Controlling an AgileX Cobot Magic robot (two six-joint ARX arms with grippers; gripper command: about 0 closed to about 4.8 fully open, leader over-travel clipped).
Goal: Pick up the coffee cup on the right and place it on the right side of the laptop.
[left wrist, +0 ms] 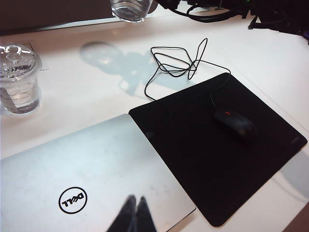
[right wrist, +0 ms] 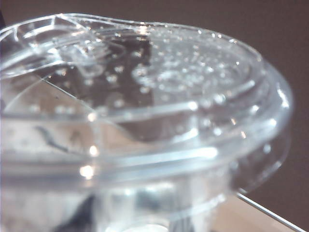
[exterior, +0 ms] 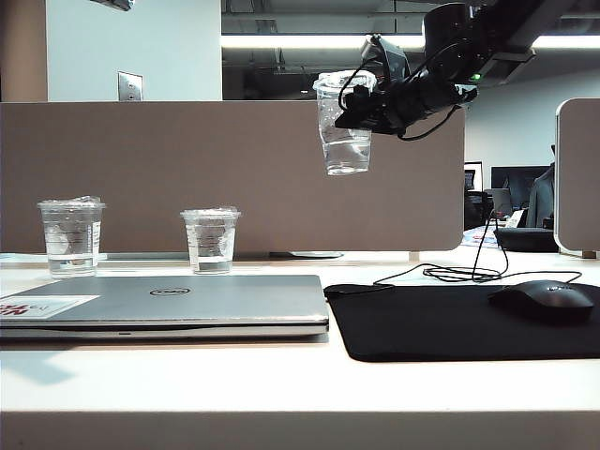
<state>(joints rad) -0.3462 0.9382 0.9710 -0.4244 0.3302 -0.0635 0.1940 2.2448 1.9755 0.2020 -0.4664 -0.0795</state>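
While aloft, coffee cup (exterior: 344,127) seemingly within right gripper (exterior: 367,111).

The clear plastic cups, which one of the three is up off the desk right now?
The coffee cup, held in the air by the right gripper above the desk. The other two cups stand on the desk behind the laptop.

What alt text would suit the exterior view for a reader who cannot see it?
The right gripper holds the coffee cup high above the table. Below lie a closed laptop, a black mouse pad with a mouse, and two shorter cups.
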